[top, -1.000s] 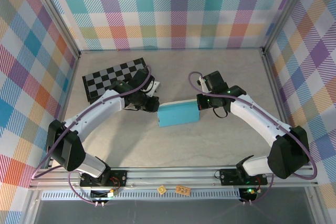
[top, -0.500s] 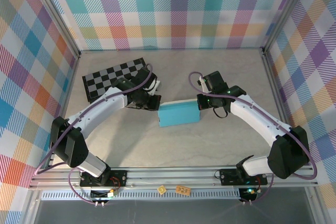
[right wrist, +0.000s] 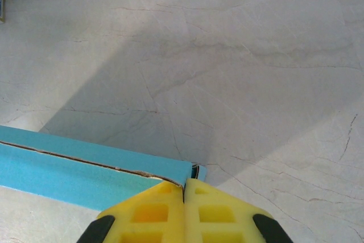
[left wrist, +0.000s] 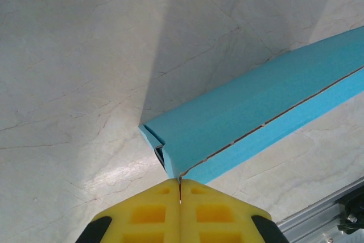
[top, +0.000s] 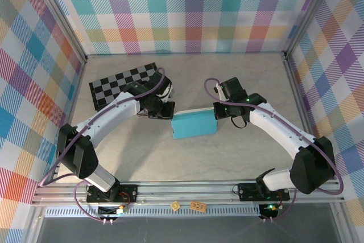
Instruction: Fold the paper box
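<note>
Paper box (top: 193, 124) lies closed mid-table. Left gripper (left wrist: 180, 189), jaws pressed together, sits at its left corner. Right gripper (right wrist: 185, 189), likewise pressed together, sits at its right corner.

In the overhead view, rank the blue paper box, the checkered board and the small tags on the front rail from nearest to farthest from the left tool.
1. paper box: right at the left tool, on its right.
2. checkered board: behind it, to the left.
3. small tags: far off, on the front rail.

The pale marbled table (top: 187, 157) carries the paper box (top: 193, 124) centrally and a checkered board (top: 111, 88) far-left.
</note>
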You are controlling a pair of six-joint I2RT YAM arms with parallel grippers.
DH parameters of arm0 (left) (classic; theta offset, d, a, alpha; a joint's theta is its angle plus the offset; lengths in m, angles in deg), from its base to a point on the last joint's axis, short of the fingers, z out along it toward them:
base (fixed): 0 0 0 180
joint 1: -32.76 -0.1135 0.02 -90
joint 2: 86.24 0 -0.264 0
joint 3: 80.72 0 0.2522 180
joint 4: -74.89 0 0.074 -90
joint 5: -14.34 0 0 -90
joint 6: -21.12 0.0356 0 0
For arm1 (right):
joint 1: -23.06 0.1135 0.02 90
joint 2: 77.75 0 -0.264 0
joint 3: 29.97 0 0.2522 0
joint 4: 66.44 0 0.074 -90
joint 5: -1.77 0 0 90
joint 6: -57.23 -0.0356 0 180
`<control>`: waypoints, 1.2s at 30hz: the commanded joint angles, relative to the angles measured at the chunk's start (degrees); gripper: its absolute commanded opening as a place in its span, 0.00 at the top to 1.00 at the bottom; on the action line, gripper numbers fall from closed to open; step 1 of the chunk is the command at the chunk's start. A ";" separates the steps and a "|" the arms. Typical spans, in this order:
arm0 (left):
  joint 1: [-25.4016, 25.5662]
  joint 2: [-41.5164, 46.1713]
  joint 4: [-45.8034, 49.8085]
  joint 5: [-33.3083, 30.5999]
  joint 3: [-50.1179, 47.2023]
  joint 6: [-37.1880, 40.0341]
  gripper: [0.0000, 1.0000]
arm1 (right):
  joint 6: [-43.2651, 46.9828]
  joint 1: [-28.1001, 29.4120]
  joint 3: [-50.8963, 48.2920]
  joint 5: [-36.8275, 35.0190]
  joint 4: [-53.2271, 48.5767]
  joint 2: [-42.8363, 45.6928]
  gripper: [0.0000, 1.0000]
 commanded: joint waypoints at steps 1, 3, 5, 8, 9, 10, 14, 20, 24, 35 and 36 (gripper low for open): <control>0.61 -0.52 -0.84 2.71 0.07 -2.55 1.00 | -0.53 0.56 -0.93 1.54 0.62 0.13 1.00; 0.70 -0.19 -2.31 2.66 -0.75 -3.16 1.00 | -0.53 0.65 -1.31 1.63 1.01 0.34 1.00; 0.66 -0.07 -3.37 2.86 -1.33 -3.85 1.00 | -0.53 0.64 -1.67 1.57 1.21 0.47 1.00; 0.70 -0.56 -3.79 3.40 -0.73 -4.53 1.00 | -0.37 0.70 -1.60 1.76 1.20 0.38 1.00; 0.66 -0.82 -3.40 3.58 -0.25 -4.80 1.00 | -0.47 0.63 -1.51 1.72 1.18 0.31 1.00; 0.63 -1.15 -3.04 3.82 0.28 -4.99 1.00 | -0.44 0.70 -1.51 1.72 1.19 0.30 1.00; 0.70 -2.04 -0.77 4.19 2.03 -5.48 1.00 | -0.11 0.65 -1.33 1.57 1.08 0.12 1.00; 0.35 -3.14 1.18 4.28 3.69 -5.24 1.00 | 0.08 0.66 -1.42 1.54 1.19 0.12 1.00; -0.17 -3.75 1.18 4.99 4.84 -6.62 1.00 | 0.16 0.67 -1.77 1.71 1.51 0.44 1.00; -1.14 -3.74 1.14 4.40 6.73 -6.30 1.00 | 0.00 0.62 -2.60 1.63 3.24 1.48 1.00; -1.14 -3.67 0.57 4.25 6.76 -6.28 1.00 | 0.13 0.66 -2.73 1.71 3.93 1.49 1.00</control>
